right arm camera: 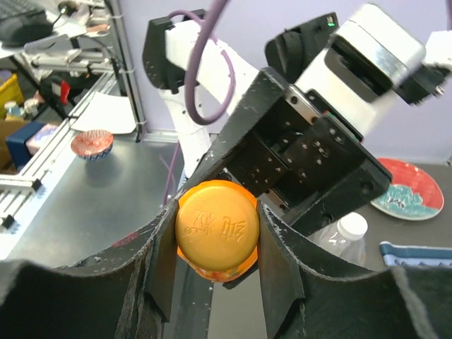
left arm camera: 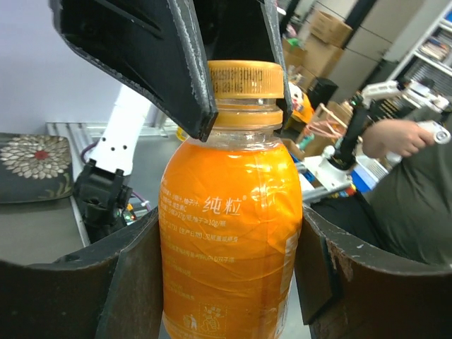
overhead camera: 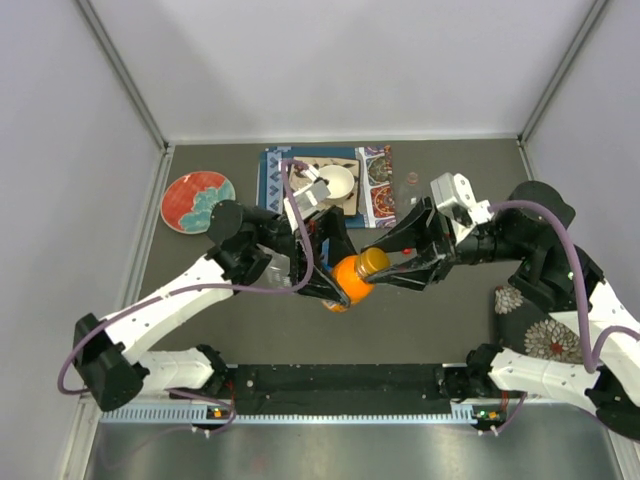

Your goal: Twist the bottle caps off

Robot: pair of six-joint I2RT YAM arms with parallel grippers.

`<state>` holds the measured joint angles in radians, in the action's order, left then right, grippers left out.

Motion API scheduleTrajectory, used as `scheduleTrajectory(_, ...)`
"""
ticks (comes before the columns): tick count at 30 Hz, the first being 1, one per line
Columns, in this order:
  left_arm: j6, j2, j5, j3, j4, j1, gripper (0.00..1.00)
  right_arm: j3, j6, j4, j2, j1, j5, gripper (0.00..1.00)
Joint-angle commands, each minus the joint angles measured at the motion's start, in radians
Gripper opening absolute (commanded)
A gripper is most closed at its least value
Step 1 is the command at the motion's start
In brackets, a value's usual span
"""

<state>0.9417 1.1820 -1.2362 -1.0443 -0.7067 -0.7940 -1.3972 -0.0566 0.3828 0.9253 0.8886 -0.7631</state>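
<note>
i have the squat orange plastic bottle [left arm camera: 226,212] held off the table between both arms, and its long axis is what matters: it runs from my left gripper [overhead camera: 330,283] towards my right gripper [overhead camera: 379,265], with the round orange screw cap [right arm camera: 215,226] at the right-hand end. the left fingers [left arm camera: 127,282] are clamped on the bottle's body, and the right fingers [right arm camera: 159,261] are closed on either side of the cap, so the right arm is the one placed to turn it. the cap looks fully seated on the neck, so i judge the twist about that axis is not yet done.

the orange bottle has a printed orange wrap. beyond it, on the far side from the arm bases, a white bowl [overhead camera: 337,182] sits on a patterned mat [overhead camera: 375,185]; the left arm covers part of it and i cannot tell what is in it. just beside the orange bottle, on the left-arm side, a clear plastic bottle with a white cap [right arm camera: 351,227] has its cap on
</note>
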Motion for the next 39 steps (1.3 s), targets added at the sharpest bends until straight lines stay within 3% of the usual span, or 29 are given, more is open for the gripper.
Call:
scheduleTrajectory(1, 0.351, 0.053, -0.012, -0.013, -0.522, 0.022, 0.32, -0.005, 0.101, 0.07, -0.025, 0.009, -0.311, 0.0)
scheduleTrajectory(6, 0.544, 0.131, -0.025, -0.033, -0.744, 0.022, 0.31, 0.004, 0.153, 0.117, -0.016, 0.009, -0.404, 0.0)
scheduleTrajectory(12, 0.522, 0.145, -0.065, -0.049, -0.725, 0.024, 0.31, 0.0, 0.192, 0.185, -0.022, 0.009, -0.349, 0.0)
scheduleTrajectory(16, 0.404, 0.119, -0.077, -0.045, -0.552, 0.027, 0.31, -0.008, 0.196, 0.202, -0.049, 0.009, -0.344, 0.0)
scheduleTrajectory(19, 0.358, 0.107, -0.071, -0.045, -0.516, 0.029, 0.3, -0.016, 0.187, 0.208, -0.056, 0.009, -0.344, 0.0)
scheduleTrajectory(22, 0.281, 0.096, -0.066, -0.048, -0.417, 0.029, 0.28, -0.014, 0.166, 0.209, -0.059, 0.009, -0.274, 0.0)
scheduleTrajectory(25, 0.032, 0.048, -0.036, -0.068, -0.081, 0.027, 0.27, -0.016, 0.135, 0.208, -0.06, 0.009, -0.133, 0.0)
scheduleTrajectory(26, -0.148, 0.016, 0.006, -0.08, 0.025, 0.026, 0.27, -0.016, 0.127, 0.206, -0.06, 0.01, -0.11, 0.01)
scheduleTrajectory(27, -0.24, 0.001, 0.032, -0.094, 0.266, 0.024, 0.27, -0.017, 0.121, 0.206, -0.062, 0.009, -0.066, 0.05)
scheduleTrajectory(29, -0.422, -0.025, 0.085, -0.14, 0.431, 0.013, 0.27, -0.019, 0.12, 0.205, -0.062, 0.009, -0.026, 0.06)
scheduleTrajectory(39, -0.529, -0.064, 0.159, -0.128, 0.558, 0.015, 0.26, -0.039, 0.12, 0.203, -0.052, 0.009, 0.053, 0.0)
